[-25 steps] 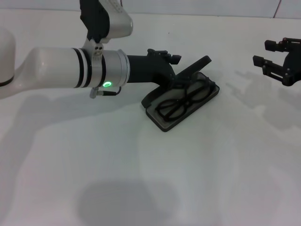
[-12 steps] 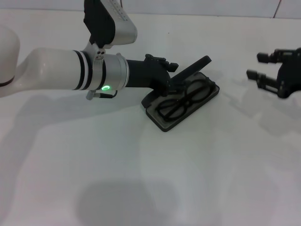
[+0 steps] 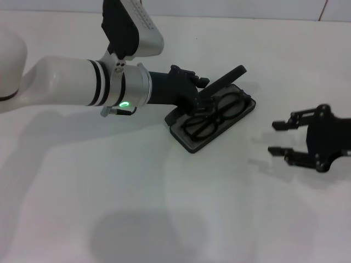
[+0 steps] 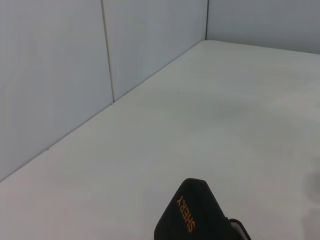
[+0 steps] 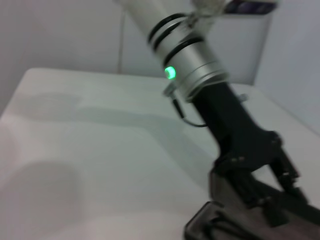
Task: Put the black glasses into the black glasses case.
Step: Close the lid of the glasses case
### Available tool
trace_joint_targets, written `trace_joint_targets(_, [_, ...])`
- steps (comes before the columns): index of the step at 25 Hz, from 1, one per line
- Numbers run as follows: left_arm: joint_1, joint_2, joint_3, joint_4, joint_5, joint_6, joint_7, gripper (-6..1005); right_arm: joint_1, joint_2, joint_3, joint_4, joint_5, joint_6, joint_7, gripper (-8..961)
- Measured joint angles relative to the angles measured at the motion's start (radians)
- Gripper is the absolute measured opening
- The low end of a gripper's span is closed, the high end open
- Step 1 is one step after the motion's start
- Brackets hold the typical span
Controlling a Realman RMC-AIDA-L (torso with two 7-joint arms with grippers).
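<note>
A: R side? Right gripper (image 3: 278, 137) hovers w/ fingers apart, holding nothing, near the black glasses case (image 3: 191, 143).
B: Case lies open on table (image 3: 109, 208); black glasses (image 3: 215, 115) inside. Left gripper (image 3: 198, 101) at the raised lid – fingers, can't tell.

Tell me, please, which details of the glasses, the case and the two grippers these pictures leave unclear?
- Left gripper fingertips: head view, dark against the black glasses case; grip unclear.
- Black glasses temple arms: head view, too thin.
- Case interior: left wrist view shows only the lid, cut by the edge.
- Right gripper: absent from its own wrist view.
</note>
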Motion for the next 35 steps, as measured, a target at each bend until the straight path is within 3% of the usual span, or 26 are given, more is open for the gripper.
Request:
trace_joint_targets(8, [-0.009,-0.001,0.011,0.002,0.003,-0.002,0.000,438,0.005,0.001,-0.092,-0.006,-0.062,-0.001,-0.004,435])
trace_joint_targets(28, [-0.039,0.000,0.021,0.011,0.005,0.007,0.109,235,-0.004,0.005,-0.149,0.010,-0.071,-0.002,-0.029,434])
trace_joint_targets(35, [-0.050,-0.001,0.022,0.012,-0.003,0.010,0.212,221,-0.009,0.006,-0.149,0.036,-0.067,0.004,-0.040,435])
